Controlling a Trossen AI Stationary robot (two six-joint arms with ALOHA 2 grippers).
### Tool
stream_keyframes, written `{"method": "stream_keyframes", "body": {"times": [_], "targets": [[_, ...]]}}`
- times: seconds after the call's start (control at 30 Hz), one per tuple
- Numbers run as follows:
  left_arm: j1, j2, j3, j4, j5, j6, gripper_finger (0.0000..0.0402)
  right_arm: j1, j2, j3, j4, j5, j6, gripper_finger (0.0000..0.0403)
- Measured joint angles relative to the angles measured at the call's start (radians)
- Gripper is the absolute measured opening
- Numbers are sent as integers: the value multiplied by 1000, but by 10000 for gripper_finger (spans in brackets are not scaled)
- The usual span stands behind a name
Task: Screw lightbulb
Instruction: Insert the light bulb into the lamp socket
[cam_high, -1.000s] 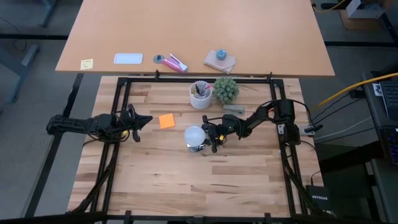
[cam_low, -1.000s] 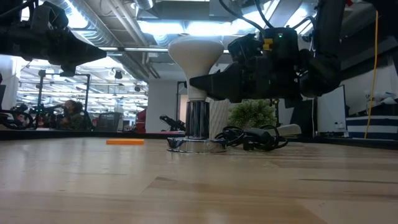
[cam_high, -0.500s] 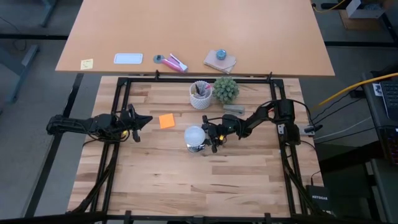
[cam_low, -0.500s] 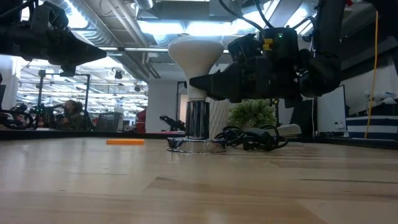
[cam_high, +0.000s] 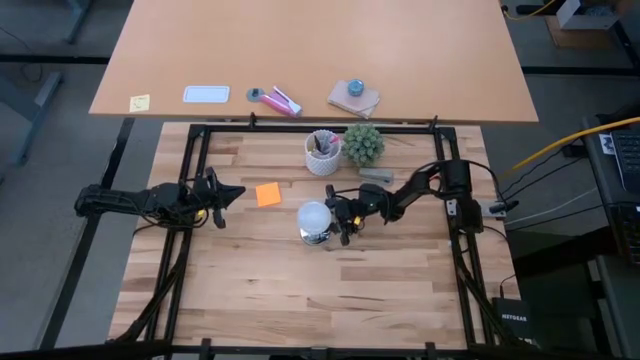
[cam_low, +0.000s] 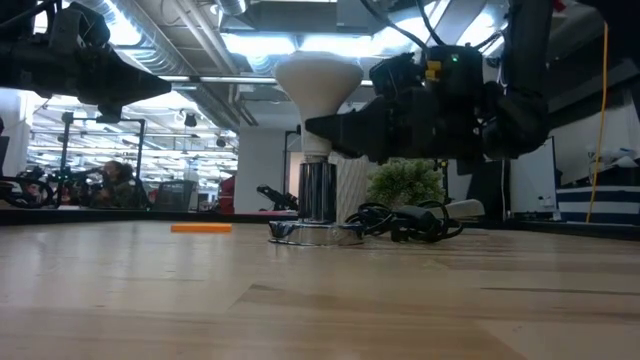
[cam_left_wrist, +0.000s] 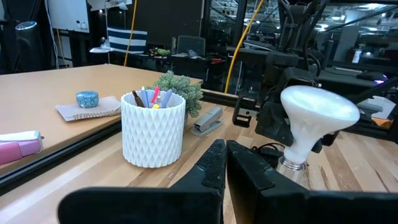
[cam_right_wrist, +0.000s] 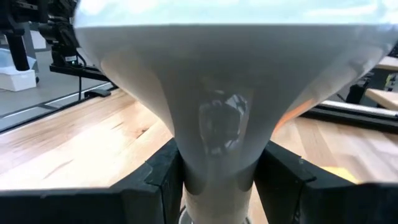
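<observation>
Pale butcher-block table (cam_high: 250, 290) under shop lights. Left gripper (cam_high: 228, 193) parked at table's left, fingers pressed together. At centre, frosted white lightbulb (cam_high: 314, 217) upright in metal socket (cam_low: 318, 198); likely light, slick, fragile, best held at narrow neck. Right gripper (cam_right_wrist: 217, 177) pinching exactly there.

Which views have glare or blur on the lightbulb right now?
Right wrist view: the lightbulb fills the frame, too close and soft, with a mirror-like reflection on its neck between the right end effector fingers. Low view: bright ceiling lights behind wash out the dome. Left wrist view: it is lit evenly and fairly sharp; the left end effector is blurred in the foreground.
</observation>
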Motion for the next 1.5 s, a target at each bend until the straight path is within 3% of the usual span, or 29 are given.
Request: {"method": "stream_keyframes", "body": {"times": [0.27, 1.5], "targets": [[0, 0, 0, 0, 0, 0, 5, 0, 72, -18, 133, -2, 50, 160], [0, 0, 0, 0, 0, 0, 5, 0, 71, -17, 120, 24, 33, 167]]}}
